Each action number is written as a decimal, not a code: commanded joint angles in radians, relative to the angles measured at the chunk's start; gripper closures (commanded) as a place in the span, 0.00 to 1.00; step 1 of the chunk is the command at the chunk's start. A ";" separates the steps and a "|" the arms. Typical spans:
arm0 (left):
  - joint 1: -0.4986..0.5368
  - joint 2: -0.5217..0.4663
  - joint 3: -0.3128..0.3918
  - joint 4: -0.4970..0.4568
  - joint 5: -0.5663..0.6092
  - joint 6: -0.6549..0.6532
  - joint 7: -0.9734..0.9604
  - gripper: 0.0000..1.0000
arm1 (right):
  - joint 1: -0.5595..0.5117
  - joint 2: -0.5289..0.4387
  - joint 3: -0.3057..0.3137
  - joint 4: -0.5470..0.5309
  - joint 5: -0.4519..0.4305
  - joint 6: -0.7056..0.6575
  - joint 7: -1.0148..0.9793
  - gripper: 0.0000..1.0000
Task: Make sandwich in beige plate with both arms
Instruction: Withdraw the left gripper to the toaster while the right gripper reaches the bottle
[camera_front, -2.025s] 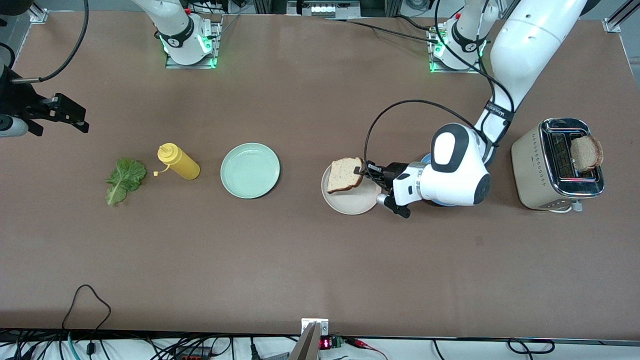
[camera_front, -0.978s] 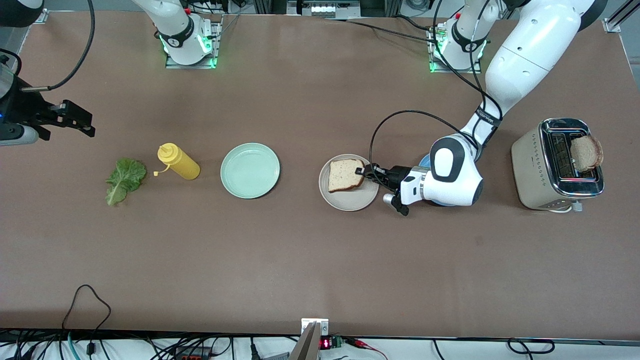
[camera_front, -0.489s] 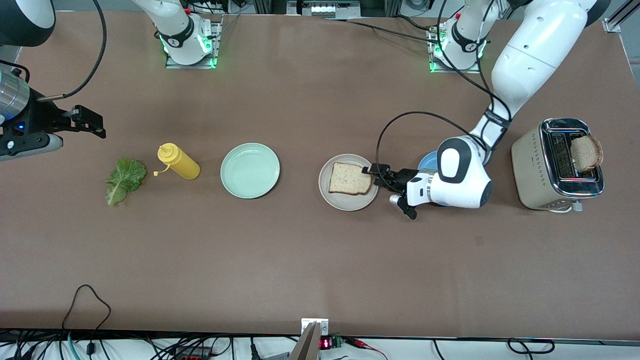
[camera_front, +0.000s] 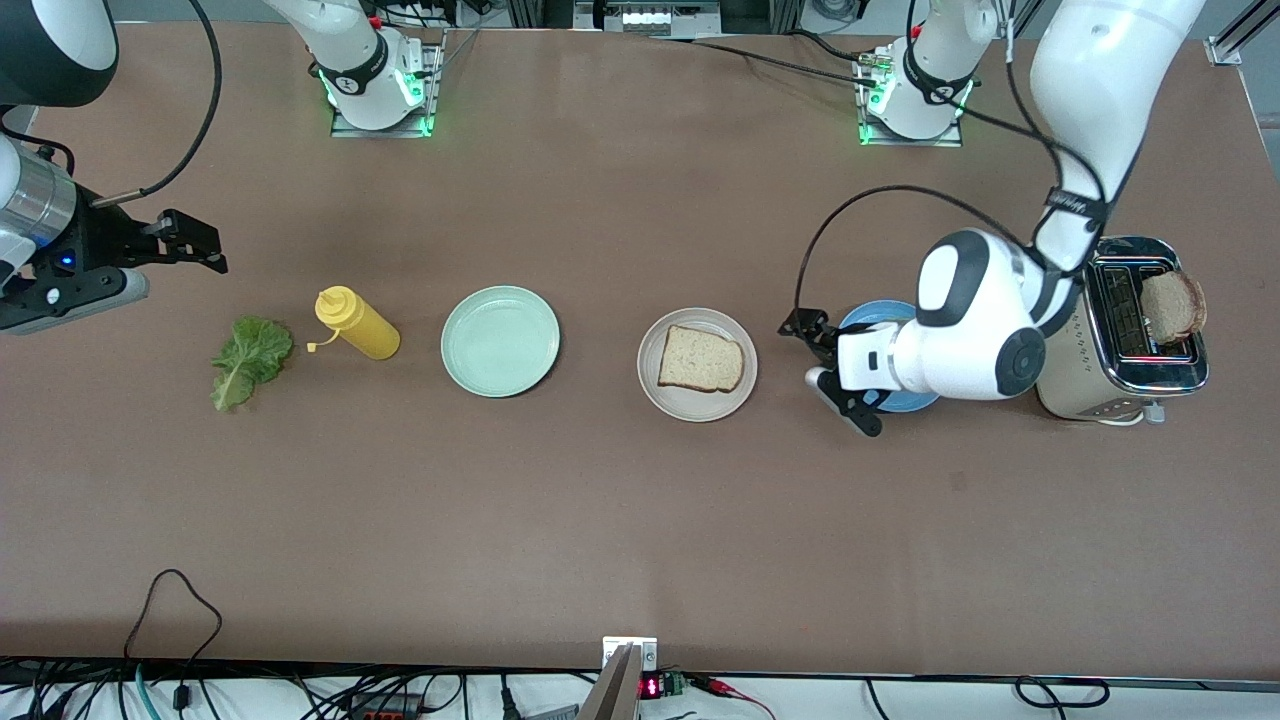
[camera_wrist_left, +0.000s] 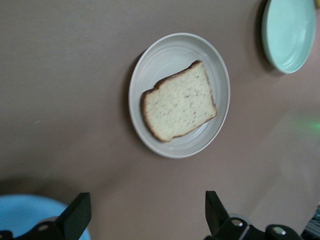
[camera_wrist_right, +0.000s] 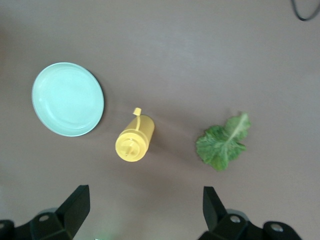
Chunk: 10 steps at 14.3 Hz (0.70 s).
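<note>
One bread slice (camera_front: 700, 359) lies flat on the beige plate (camera_front: 650, 385), and shows in the left wrist view as bread (camera_wrist_left: 179, 107) on the plate (camera_wrist_left: 150, 65). My left gripper (camera_front: 800, 350) (camera_wrist_left: 146, 200) is open and empty over bare table between that plate and the blue plate. A second bread slice (camera_front: 1173, 306) stands in the toaster. The lettuce leaf (camera_front: 247, 358) (camera_wrist_right: 222, 144) lies at the right arm's end of the table. My right gripper (camera_front: 205, 245) (camera_wrist_right: 144, 192) hangs open and empty over the table near the lettuce and the bottle.
A mint-green plate (camera_front: 500, 341) (camera_wrist_right: 67, 99) sits between the beige plate and a yellow squeeze bottle (camera_front: 358, 324) (camera_wrist_right: 134, 142). A blue plate (camera_front: 870, 320) lies partly under the left hand. The toaster (camera_front: 1060, 340) stands at the left arm's end.
The left gripper set the bread down on the beige plate, opened, and drew back toward the toaster. The right gripper drifted toward the lettuce and bottle.
</note>
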 joint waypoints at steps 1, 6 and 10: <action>-0.004 -0.094 0.012 0.014 0.229 -0.086 -0.047 0.00 | -0.058 -0.007 -0.002 -0.036 0.098 0.001 -0.113 0.00; 0.027 -0.152 0.012 0.251 0.539 -0.336 -0.037 0.00 | -0.148 -0.008 -0.002 -0.153 0.273 0.064 -0.441 0.00; 0.055 -0.149 0.013 0.469 0.543 -0.534 -0.047 0.00 | -0.213 -0.010 -0.004 -0.294 0.424 0.148 -0.718 0.00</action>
